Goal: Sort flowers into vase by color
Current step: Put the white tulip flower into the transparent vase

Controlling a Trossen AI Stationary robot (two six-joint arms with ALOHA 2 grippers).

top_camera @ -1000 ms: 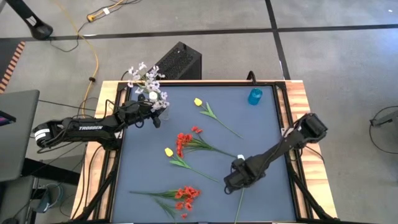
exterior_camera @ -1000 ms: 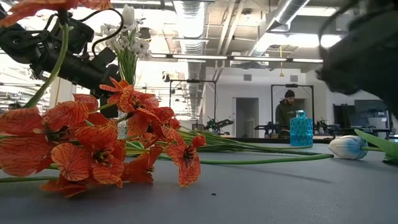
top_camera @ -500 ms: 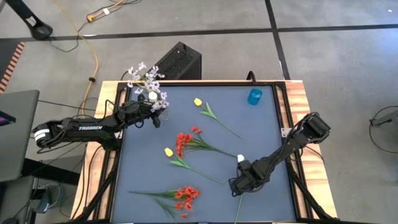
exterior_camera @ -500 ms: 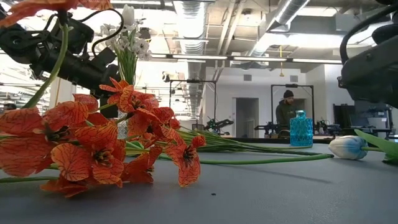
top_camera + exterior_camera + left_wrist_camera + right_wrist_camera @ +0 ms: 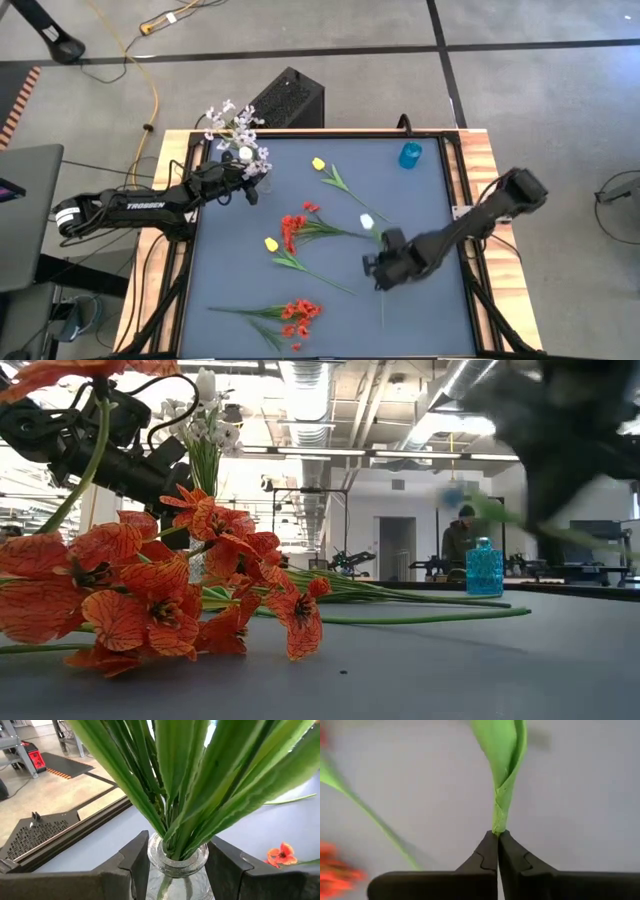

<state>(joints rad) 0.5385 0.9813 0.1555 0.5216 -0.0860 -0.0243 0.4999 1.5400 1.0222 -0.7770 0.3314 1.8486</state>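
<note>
Blue table (image 5: 230, 270), right pincer (image 5: 497, 836) clamping white tulip (image 5: 367, 221) stem

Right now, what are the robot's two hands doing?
Left gripper: fingers on both sides of the glass vase neck, holding it.
Right gripper: shut on the white tulip stem.

Right hand (image 5: 497, 851) clamped on green stem (image 5: 504, 800)

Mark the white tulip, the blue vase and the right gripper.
white tulip (image 5: 367, 220), high view, on its bloom.
blue vase (image 5: 409, 155), high view, on its body.
right gripper (image 5: 498, 834), right wrist view, fingertips pinching the stem.
</note>
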